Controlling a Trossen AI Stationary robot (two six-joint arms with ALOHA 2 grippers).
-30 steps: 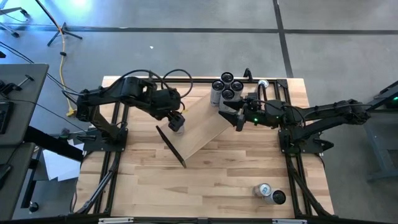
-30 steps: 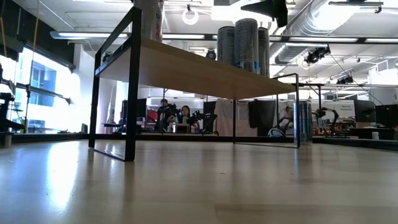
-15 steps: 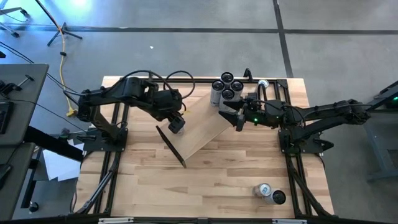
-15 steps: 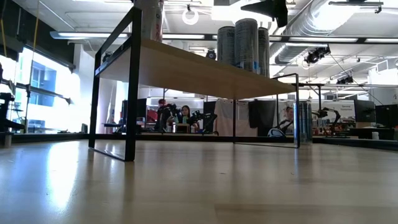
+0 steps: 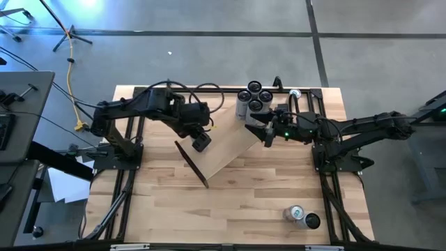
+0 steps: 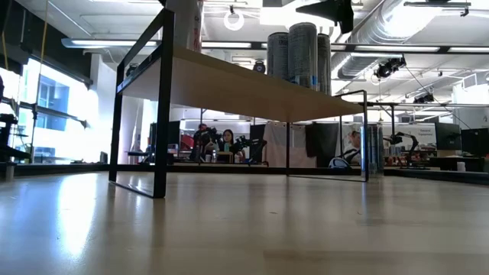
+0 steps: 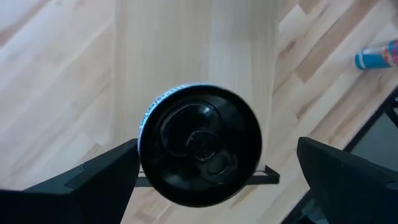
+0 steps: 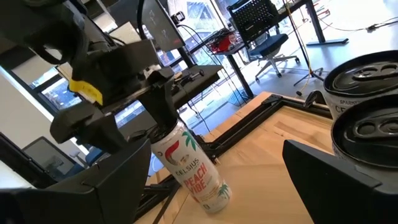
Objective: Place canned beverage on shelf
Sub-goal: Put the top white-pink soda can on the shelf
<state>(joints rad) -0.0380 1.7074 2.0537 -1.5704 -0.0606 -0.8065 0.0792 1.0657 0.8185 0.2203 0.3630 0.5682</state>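
The butcher-block table (image 5: 237,195) fills the high view, and lying across its middle on a slant is the shelf (image 5: 226,150), a pale board with a black bracket at the end towards seven o'clock. From table height the shelf (image 6: 252,85) stands raised on its thin black legs, cans on top.

At nine o'clock the left arm reaches in, and the left gripper (image 5: 201,141) sits over the shelf's seven-o'clock half. Its wrist camera looks straight down on the can (image 7: 199,144), black lid up, standing on the pale board with a dark finger (image 7: 102,177) off to each side and daylight between finger and can. Jaws spread wide, then, nothing clamped. Seen from the other arm, that same can (image 8: 189,165) is white with a red and green print, upright on the shelf under the left gripper (image 8: 124,124).

From three o'clock comes the right arm, the right gripper (image 5: 265,132) parked at the shelf's one-o'clock end, fingers apart and empty.

Just at its twelve, a cluster of cans (image 5: 252,97) stands upright on that end of the shelf. Down at five o'clock, well apart from everything, two loose cans (image 5: 301,216) lie on the table.
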